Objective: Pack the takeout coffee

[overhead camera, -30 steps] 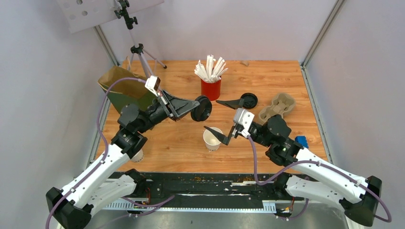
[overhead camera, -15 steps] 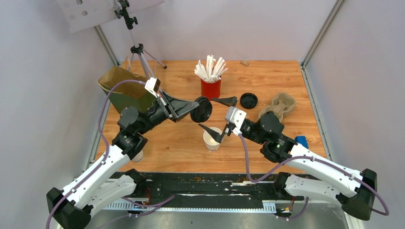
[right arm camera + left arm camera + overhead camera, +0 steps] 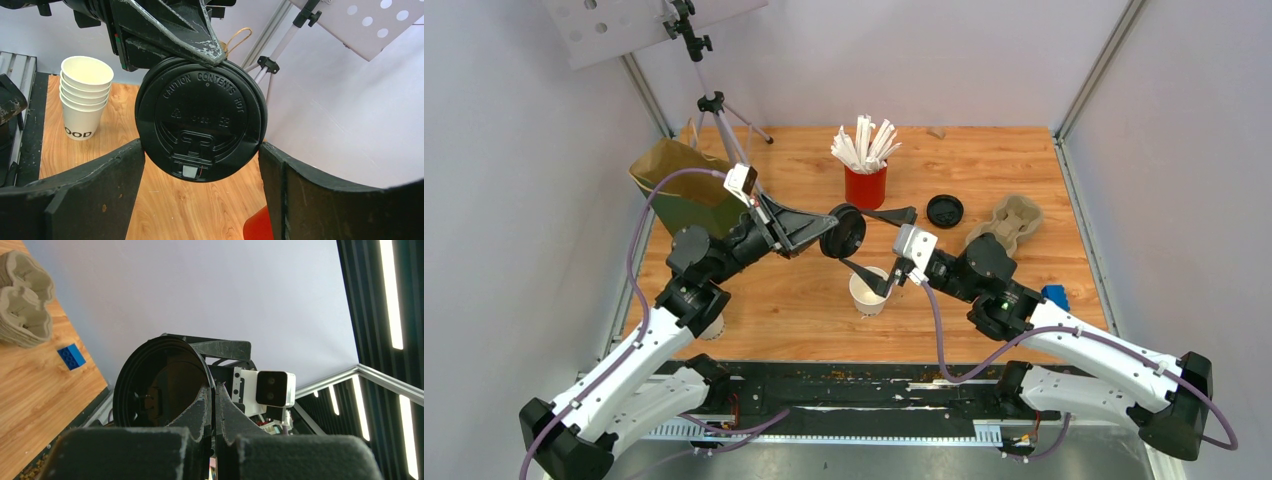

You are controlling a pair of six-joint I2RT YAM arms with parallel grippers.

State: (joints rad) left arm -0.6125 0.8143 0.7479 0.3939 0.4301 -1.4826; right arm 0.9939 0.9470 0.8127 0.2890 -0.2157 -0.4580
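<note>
The white paper cup [image 3: 867, 292] of the takeout coffee stands lidless on the table, near the front. Above and just behind it, my left gripper [image 3: 834, 217] is shut on the rim of a round black lid [image 3: 845, 231], held on edge in the air. From the left wrist, the lid [image 3: 155, 385] shows just past my pinched left gripper [image 3: 215, 390]. My right gripper [image 3: 854, 237] is open around that lid. In the right wrist view the lid [image 3: 200, 125] hangs between the right gripper's [image 3: 201, 150] fingers [image 3: 90, 195], each close to its rim.
A green paper bag [image 3: 679, 185] stands open at the back left. A red cup of white sticks [image 3: 866, 185], a second black lid [image 3: 945, 210], a cardboard cup carrier [image 3: 1004, 225] and a blue brick [image 3: 1054, 297] lie around. Stacked white cups [image 3: 82, 97] sit front left.
My right gripper has moved slightly left until its fingers flank the held lid, and they have narrowed a little. The left gripper stays almost where it was.
</note>
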